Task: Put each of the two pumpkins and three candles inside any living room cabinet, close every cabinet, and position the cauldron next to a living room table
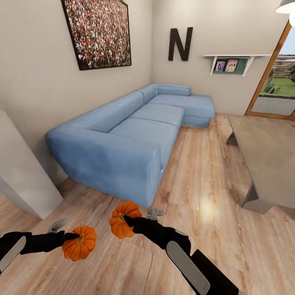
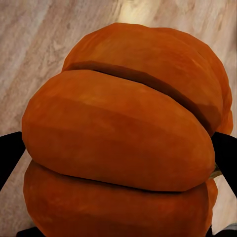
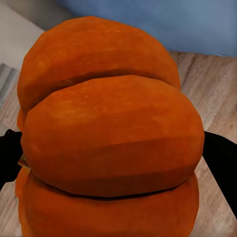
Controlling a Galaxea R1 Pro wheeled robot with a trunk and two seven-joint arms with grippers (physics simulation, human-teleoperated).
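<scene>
Holding one pumpkin each, both arms reach out low over the wooden floor (image 1: pixel 196 184) in the head view. The left gripper (image 1: pixel 70 236) is closed on the left pumpkin (image 1: pixel 80 243), which hangs above the floorboards near the lower left, its stem turned toward the gripper. The right gripper (image 1: pixel 128 221) is clamped on the right pumpkin (image 1: pixel 124 219), a little higher and nearer the middle, just in front of the corner of the blue sofa (image 1: pixel 131 135).

In the left wrist view the left pumpkin (image 2: pixel 123 133) sits between two black fingers (image 2: pixel 10 158) at the frame's edges, with pale floorboards behind it. In the right wrist view the right pumpkin (image 3: pixel 108 133) is likewise pinched between dark fingers (image 3: pixel 222 168), with the blue sofa (image 3: pixel 163 24) and a strip of floor beyond.

The sofa runs along the wall into the far corner. The grey table (image 1: pixel 266 159) stands on the right, well apart from both pumpkins. A framed picture of a crowd (image 1: pixel 98 30) hangs above the sofa, a black letter N (image 1: pixel 180 43) is on the far wall, and a small shelf (image 1: pixel 233 61) with what look like two photos sits beside it. A glass door (image 1: pixel 274 86) opens to greenery at the far right.
</scene>
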